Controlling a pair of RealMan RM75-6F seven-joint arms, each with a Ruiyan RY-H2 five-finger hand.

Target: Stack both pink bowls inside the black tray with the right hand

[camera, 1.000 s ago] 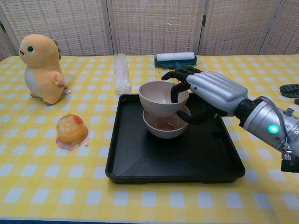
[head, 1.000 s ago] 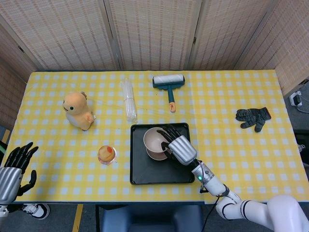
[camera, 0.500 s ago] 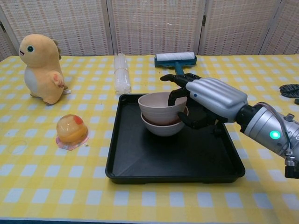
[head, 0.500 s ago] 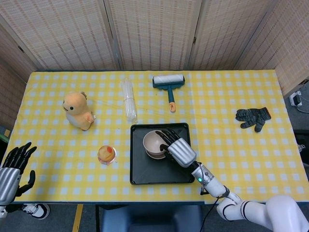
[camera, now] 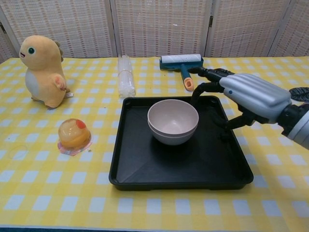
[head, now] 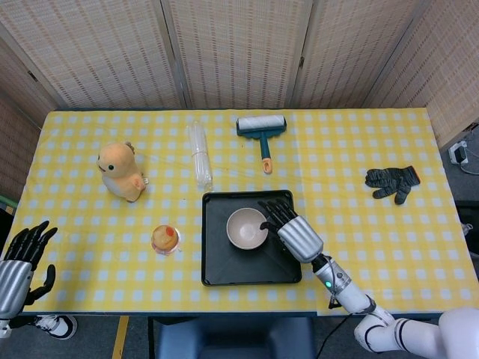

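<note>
Released since half a second ago: right hand (head: 291, 231) drawn back off the bowl rim to the right side of the black tray (head: 217, 274), fingers spread and empty.

Head view: two pink bowls (head: 247, 228) nested as one stack in the tray, seen from above as a single circle, just left of the right hand and apart from it. Left hand (head: 16, 263) at the lower left edge off the table, fingers apart, holding nothing, unchanged. One plush toy (head: 120, 172), one jelly cup (head: 165, 239), one bundle of straws in clear wrap (head: 199, 155) lying flat, one lint roller (head: 261, 129), one dark glove (head: 393, 180) far right, all where they were.

Chest view: both rims of the pink bowls (camera: 173, 122) visible here, upper seated in lower. Right hand (camera: 246, 95) raised above the black tray (camera: 174, 174), dark fingertips (camera: 206, 72) pointing toward the lint roller (camera: 181, 61). Left hand out of this frame. Glove only a sliver at the right edge.
</note>
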